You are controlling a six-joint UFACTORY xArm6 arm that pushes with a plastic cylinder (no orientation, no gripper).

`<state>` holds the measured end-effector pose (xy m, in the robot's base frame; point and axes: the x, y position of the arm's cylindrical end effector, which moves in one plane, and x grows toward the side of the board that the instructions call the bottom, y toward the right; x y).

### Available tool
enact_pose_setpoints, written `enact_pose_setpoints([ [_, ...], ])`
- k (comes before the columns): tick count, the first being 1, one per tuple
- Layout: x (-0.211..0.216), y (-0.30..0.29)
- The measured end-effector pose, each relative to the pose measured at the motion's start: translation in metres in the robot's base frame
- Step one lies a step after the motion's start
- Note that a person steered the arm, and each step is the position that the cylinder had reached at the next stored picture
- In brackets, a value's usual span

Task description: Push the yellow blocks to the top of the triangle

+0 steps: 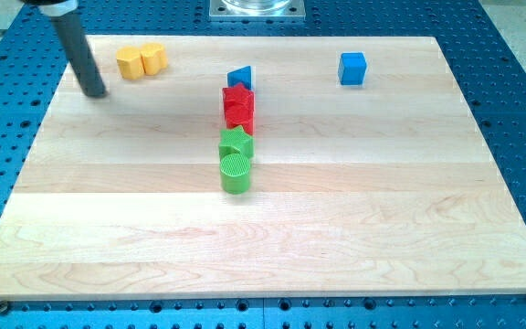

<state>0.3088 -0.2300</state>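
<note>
Two yellow blocks sit side by side near the board's top left: a yellow hexagon-like block [131,64] and a yellow rounded block [153,58], touching. A blue triangle block [240,77] lies right of them, near the top middle. My tip [97,92] rests on the board left of and a little below the yellow blocks, apart from them.
Two red blocks [238,107] stand in a column just below the blue triangle, then a green star block [236,143] and a green cylinder [236,171]. A blue cube [352,68] sits at the top right. The wooden board [382,228] lies on a blue perforated table.
</note>
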Motion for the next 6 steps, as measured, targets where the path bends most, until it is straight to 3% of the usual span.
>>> enact_pose_setpoints([
  [1,-0.003,0.058],
  [4,-0.018,-0.011],
  [5,-0.052,0.043],
  [6,-0.056,0.119],
])
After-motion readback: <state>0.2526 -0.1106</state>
